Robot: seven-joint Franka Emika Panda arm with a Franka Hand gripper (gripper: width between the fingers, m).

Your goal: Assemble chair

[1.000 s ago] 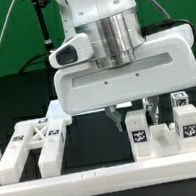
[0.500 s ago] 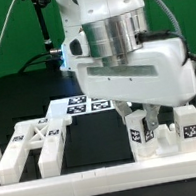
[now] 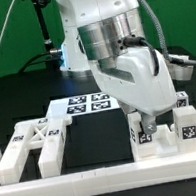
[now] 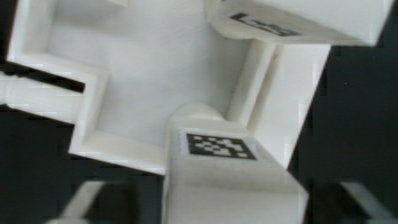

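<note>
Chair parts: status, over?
Gripper down at the exterior view's right, jaws look open astride tagged leg bar. Cross-braced frame lies apart, exterior view's left. Nothing seen in the way.

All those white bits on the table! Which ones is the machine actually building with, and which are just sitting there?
Part of the job:
- cross-braced frame
- tagged piece under the gripper
- second tagged piece beside it

Just there:
- marker board
- long border rail
- black table
</note>
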